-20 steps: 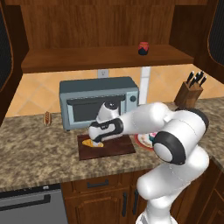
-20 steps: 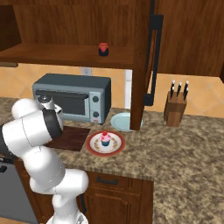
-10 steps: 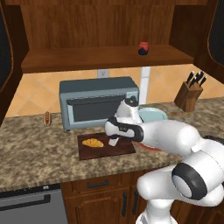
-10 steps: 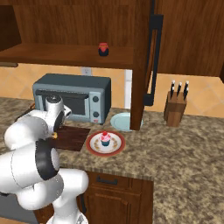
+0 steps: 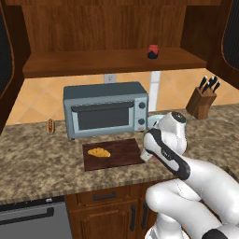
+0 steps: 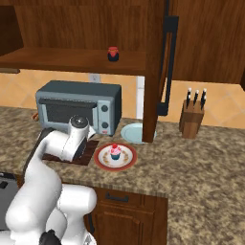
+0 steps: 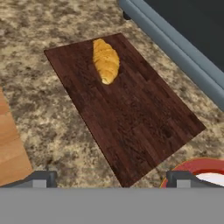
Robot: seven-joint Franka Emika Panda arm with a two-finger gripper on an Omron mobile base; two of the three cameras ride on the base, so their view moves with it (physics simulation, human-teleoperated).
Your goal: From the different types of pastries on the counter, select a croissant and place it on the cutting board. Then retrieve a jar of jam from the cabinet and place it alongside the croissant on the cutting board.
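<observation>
Croissant (image 5: 99, 152) is down on the cutting board (image 5: 122, 155), left end, so step one looks done. End effector (image 7: 111, 177) is spread wide, holding nothing, above the board's right end. Left: jam jar (image 5: 152, 51) sits on the cabinet shelf (image 5: 84, 64).

The white arm bends forward at mid height; its gripper (image 7: 112, 178) points downward, 2 finger tips spread wide, holding nothing.

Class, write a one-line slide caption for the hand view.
Croissant lies on the cutting board beside the toaster oven; open gripper above.
</observation>
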